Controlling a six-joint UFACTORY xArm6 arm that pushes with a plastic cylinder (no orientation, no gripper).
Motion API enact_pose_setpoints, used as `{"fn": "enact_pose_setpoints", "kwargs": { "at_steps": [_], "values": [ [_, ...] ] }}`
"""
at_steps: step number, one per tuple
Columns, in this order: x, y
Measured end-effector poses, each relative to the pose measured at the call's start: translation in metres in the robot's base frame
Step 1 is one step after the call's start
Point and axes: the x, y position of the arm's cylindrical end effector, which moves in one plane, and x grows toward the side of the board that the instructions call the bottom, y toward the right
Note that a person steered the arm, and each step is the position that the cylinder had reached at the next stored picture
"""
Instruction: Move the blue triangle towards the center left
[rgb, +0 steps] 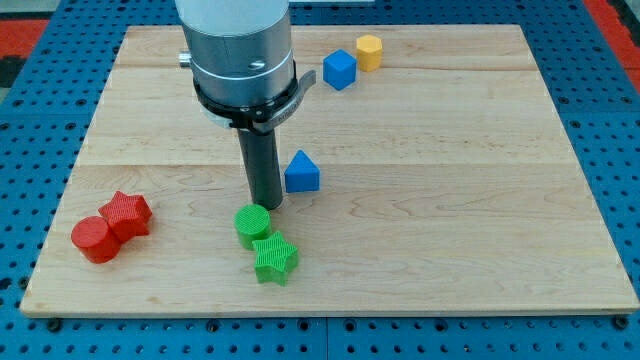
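Camera view: my tip (266, 205) rests just left of the blue triangle (301, 172), near mid-tabletop (450, 240) — no jaws on this rod.
Green cylinder (252, 223) and green star (274, 259) sit just below my tip; red star (127, 213) and red cylinder (95, 239) touch at lower left; blue cube (339, 69) and yellow block (369, 51) lie near the view's top.

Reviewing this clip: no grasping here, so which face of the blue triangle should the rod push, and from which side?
Judging from the layout, push the blue triangle on its right-hand face, coming from the view's right, so it slides left. My tip now sits at its left, just above the green cylinder, so it likely must circle round first.
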Motion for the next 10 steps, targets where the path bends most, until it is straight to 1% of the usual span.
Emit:
{"fn": "enact_pose_setpoints", "kwargs": {
  "at_steps": [1,2,4,5,6,7,8,9,10],
  "values": [
    [-0.018,-0.001],
    [-0.047,-0.001],
    [-0.064,0.017],
    [-0.048,0.13],
    [0.004,0.118],
    [-0.034,0.102],
    [-0.04,0.052],
    [-0.043,0.084],
    [-0.03,0.113]
  ]
}}
